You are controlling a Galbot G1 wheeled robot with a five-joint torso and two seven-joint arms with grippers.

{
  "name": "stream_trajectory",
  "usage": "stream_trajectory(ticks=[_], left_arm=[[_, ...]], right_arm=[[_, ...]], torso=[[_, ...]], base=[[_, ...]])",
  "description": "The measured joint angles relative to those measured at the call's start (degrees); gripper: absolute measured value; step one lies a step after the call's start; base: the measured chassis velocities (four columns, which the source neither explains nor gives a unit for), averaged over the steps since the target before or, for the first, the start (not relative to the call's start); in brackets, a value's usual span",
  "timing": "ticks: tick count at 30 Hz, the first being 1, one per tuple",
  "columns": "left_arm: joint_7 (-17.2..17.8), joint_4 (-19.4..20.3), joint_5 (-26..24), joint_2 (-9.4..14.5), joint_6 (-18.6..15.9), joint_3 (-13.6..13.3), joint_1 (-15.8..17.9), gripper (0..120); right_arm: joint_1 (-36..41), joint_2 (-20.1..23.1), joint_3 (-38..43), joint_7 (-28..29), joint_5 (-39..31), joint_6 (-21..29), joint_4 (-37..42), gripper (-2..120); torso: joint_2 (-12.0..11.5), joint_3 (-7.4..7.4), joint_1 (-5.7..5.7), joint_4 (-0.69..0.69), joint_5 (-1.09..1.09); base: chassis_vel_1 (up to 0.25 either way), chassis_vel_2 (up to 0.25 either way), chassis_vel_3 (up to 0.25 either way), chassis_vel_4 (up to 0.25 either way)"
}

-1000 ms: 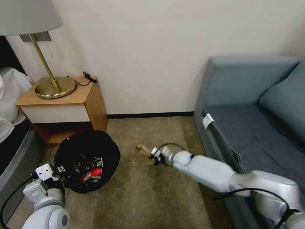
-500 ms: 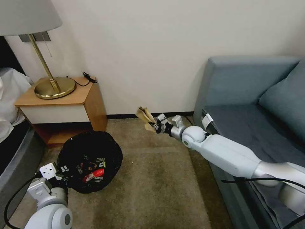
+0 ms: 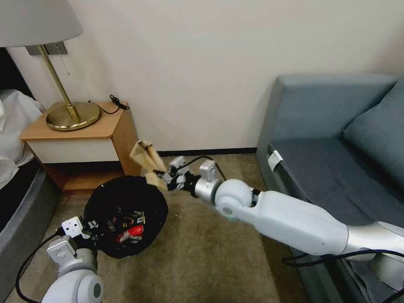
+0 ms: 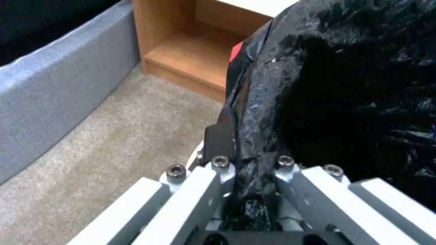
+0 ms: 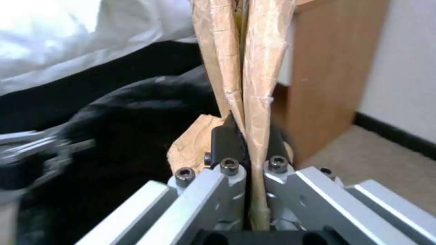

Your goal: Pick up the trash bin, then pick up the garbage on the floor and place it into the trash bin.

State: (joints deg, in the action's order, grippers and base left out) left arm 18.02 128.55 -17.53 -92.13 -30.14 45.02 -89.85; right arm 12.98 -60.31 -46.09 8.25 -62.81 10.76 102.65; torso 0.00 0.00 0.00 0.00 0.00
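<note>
Above the trash bin [image 3: 126, 210], tan paper [image 3: 145, 162] hangs in the right gripper [image 3: 166, 180].
Its jaws squeeze the paper tight, by the bin's far rim. Down low, the left gripper [image 3: 86, 229] pinches the bin's near rim and black bag.

The floor is covered by tan-brown carpet [image 3: 210, 261]. A wooden nightstand [image 3: 84, 143] is set on it against the wall, and a grey-blue sofa [image 3: 336, 139] is placed on it at the right. Small pale crumbs [image 3: 180, 216] are scattered on the carpet.
</note>
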Motion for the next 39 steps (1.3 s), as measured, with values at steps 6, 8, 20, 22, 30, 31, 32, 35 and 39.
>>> stream_trajectory(ticks=[6, 8, 20, 22, 30, 31, 32, 35, 39], left_arm=[[0.0, 0.0, 0.3, 0.0, 0.0, -0.3, 0.1, 3], [0.0, -0.1, 0.7, 0.0, 0.0, -0.7, 0.2, 3], [-0.1, 0.1, 1.7, 0.0, 0.2, -1.7, 0.1, 3], [-0.1, 0.1, 1.7, 0.0, 0.2, -1.6, 0.1, 3], [-0.1, 0.0, 1.5, 0.0, 0.3, -1.3, 0.1, 3], [-0.1, 0.0, 1.5, 0.0, 0.3, -1.3, 0.1, 3], [-0.1, 0.0, 1.4, 0.0, 0.3, -1.2, 0.1, 3], [-0.1, 0.0, 1.2, 0.0, 0.3, -1.1, 0.2, 3], [-0.1, -0.1, 1.2, 0.0, 0.3, -1.2, 0.2, 3]], right_arm=[[0.2, -2.4, -3.3, 1.0, 0.2, 0.1, 0.6, 0], [0.2, -4.1, -5.2, 1.2, 0.9, 0.1, -0.5, 0], [-1.0, -9.9, -10.2, 2.3, 4.2, -0.7, -9.4, 0], [-1.0, -10.2, -10.5, 3.1, 4.4, -0.6, -9.6, 0], [-1.1, -10.7, -11.3, 6.0, 5.6, -0.3, -10.3, 24], [-1.1, -10.7, -11.3, 6.0, 5.6, -0.3, -10.3, 24], [-1.1, -10.7, -11.3, 6.1, 5.8, -0.3, -10.2, 31], [-1.0, -10.6, -10.9, 6.2, 5.9, -0.4, -9.8, 44], [-0.7, -10.3, -10.7, 6.2, 6.1, -0.6, -9.6, 57]], torso=[[0.0, 0.00, 0.00, 0.00, 0.00], [0.0, 0.00, 0.00, 0.01, 0.00], [0.0, 0.00, 0.00, 0.01, 0.00], [0.0, 0.00, 0.00, 0.00, 0.00], [0.0, 0.00, 0.00, 0.00, 0.00], [0.0, 0.00, 0.00, 0.00, 0.00], [0.0, 0.00, 0.00, 0.00, 0.00], [0.0, 0.00, 0.00, 0.00, 0.00], [0.0, 0.00, 0.00, 0.00, 0.00]], base=[[0.000, 0.000, 0.000, 0.000], [0.000, 0.000, 0.000, 0.000], [0.000, 0.000, 0.000, 0.000], [0.000, 0.000, 0.000, 0.000], [0.000, 0.000, 0.000, 0.000], [0.000, 0.000, 0.000, 0.000], [0.000, 0.000, 0.000, 0.000], [0.000, 0.000, 0.000, 0.000], [0.000, 0.000, 0.000, 0.000]])
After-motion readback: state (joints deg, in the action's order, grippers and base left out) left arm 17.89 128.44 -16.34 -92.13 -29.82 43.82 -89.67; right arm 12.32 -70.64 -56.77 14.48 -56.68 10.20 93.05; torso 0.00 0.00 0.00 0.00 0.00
